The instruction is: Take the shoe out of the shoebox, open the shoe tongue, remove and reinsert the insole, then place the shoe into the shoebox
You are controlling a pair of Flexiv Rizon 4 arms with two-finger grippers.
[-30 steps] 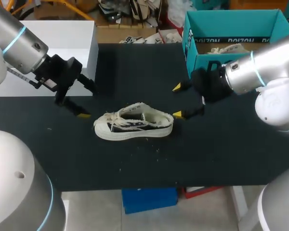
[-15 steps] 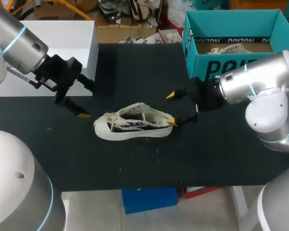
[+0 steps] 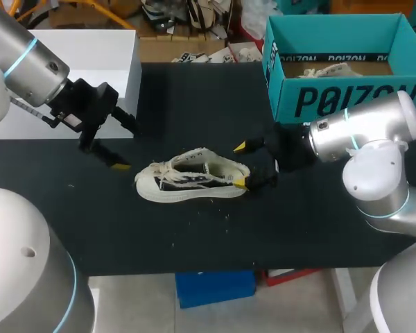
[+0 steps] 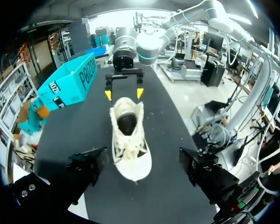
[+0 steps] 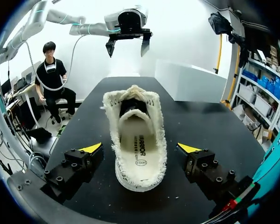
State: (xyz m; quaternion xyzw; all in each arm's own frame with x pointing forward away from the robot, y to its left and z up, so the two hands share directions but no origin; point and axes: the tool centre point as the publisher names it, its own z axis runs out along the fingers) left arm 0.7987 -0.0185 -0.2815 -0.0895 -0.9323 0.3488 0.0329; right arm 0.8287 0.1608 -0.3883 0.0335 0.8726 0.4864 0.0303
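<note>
Nearest, at R gripper [image 5: 140,149]: spread wide, astride heel of shoe [image 3: 192,178], clamping nothing yet; contact w/ heel not evident. Shoe upright on its sole mid-table [image 3: 194,236], toe pointing away from R gripper, outside the shoebox [image 3: 333,103].

Looks like a heel-steadying step, prob. ahead of tongue-opening. Close slow & even, low on heel sidewalls, not on soft frayed collar. Stop once firm, w/o crushing. Keep off insole [image 5: 139,140], in plain sight thru the opening.

Further along, tongue [image 5: 133,93] & laces [image 4: 129,145]: loose, frayed. Pinch tongue edge only, lift toward toe, avoid snagging.

Beyond toe, L gripper [image 5: 126,49]: also wide, empty, above table, well apart from shoe. Bring down only after heel held.

Farthest, shoebox at far R corner: leave return path free.
</note>
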